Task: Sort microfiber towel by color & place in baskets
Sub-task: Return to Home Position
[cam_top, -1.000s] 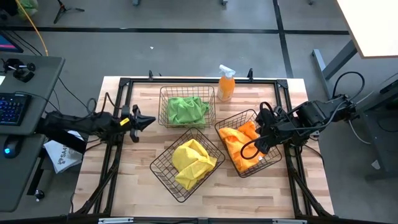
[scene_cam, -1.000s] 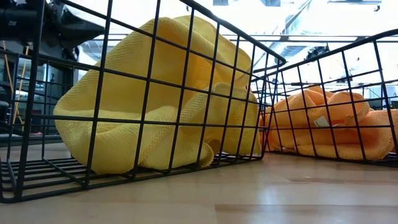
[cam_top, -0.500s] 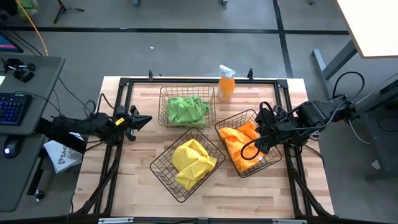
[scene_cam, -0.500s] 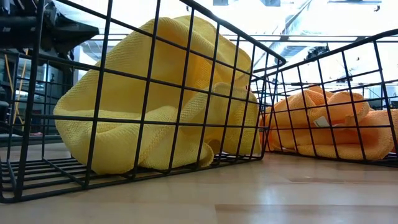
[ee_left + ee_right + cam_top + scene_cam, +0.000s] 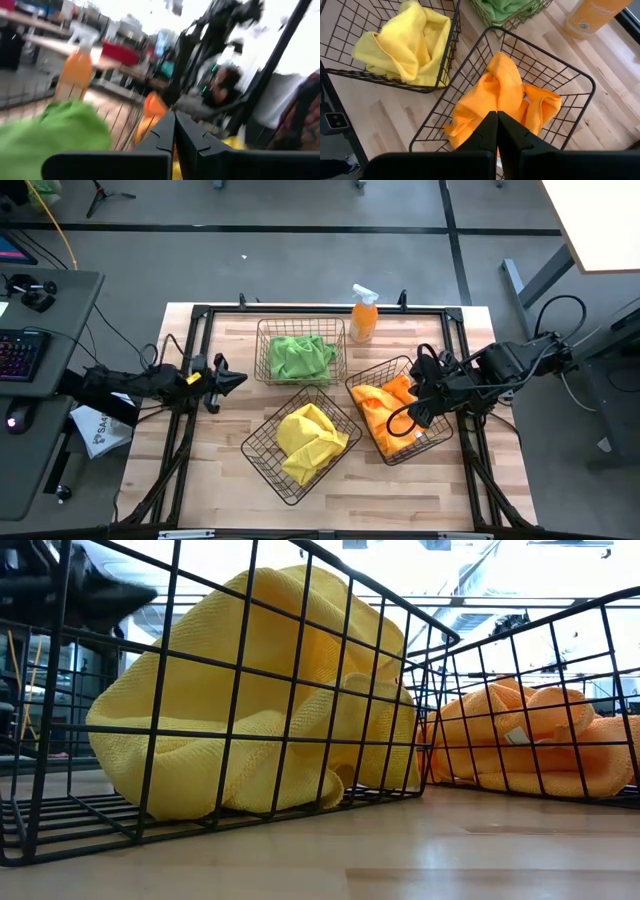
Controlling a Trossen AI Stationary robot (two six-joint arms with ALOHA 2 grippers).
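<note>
High view: we see the left claw [image 5: 238, 378], fingers pressed together, at the worktop's [image 5: 400, 500] left edge, apart from the baskets. The right claw [image 5: 496, 116], also pressed together, hangs over the orange towel [image 5: 485, 97] in the right basket [image 5: 543, 54]. The yellow towel [image 5: 310, 440] fills the near basket [image 5: 265, 476], the green towel [image 5: 302, 355] the far basket [image 5: 261, 360].

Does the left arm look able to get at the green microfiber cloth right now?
Probably yes. The left gripper hangs beside the bronze-coloured wire basket holding the green microfiber cloth; the basket's top is open and nothing lies between. Its shut fingers would need opening first.
</note>
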